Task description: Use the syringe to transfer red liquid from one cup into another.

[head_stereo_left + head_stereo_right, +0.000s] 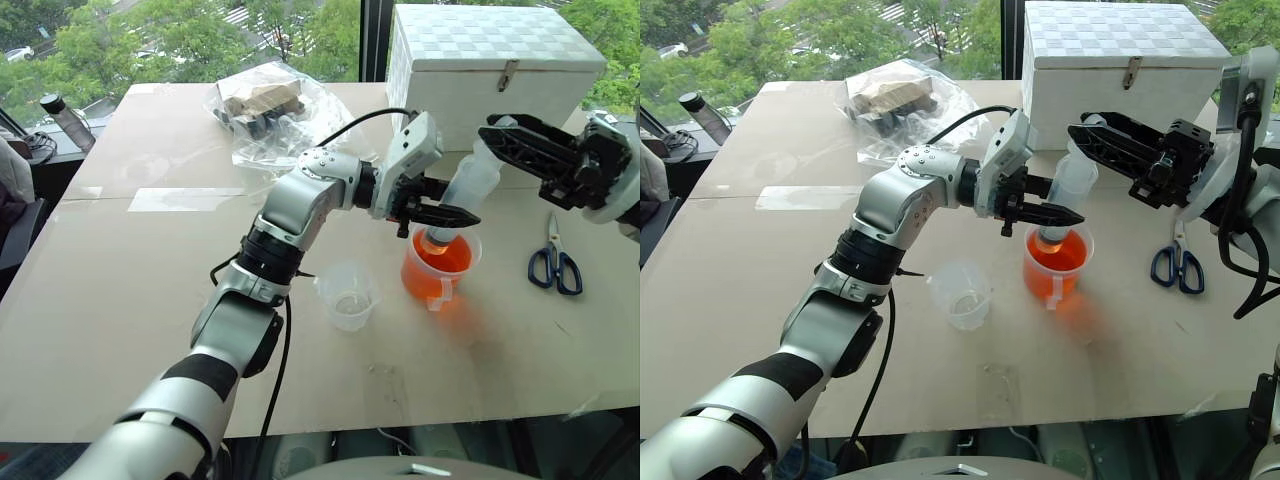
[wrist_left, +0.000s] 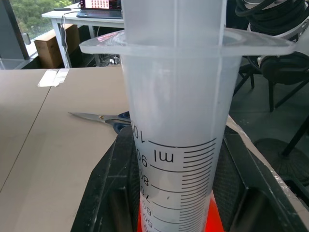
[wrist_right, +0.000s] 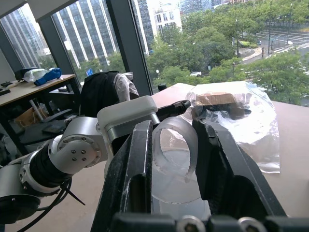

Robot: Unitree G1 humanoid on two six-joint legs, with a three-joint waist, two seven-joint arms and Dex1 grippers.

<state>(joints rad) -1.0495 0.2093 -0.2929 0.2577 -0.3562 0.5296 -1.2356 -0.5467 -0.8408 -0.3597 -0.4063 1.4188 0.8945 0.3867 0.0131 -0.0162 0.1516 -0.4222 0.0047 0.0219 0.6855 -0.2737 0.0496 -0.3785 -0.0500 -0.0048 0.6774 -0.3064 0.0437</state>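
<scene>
Two grippers share the syringe (image 1: 470, 185): left gripper (image 1: 440, 213) clamps its barrel, right gripper (image 1: 497, 140) grasps the plunger at two o'clock; draw slowly, tip submerged in the orange-red cup (image 1: 438, 268).

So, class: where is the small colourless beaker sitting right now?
In the left eye view the beaker stands upright on the table, just left of the orange-red cup, apart from it, beside the left arm.
</scene>
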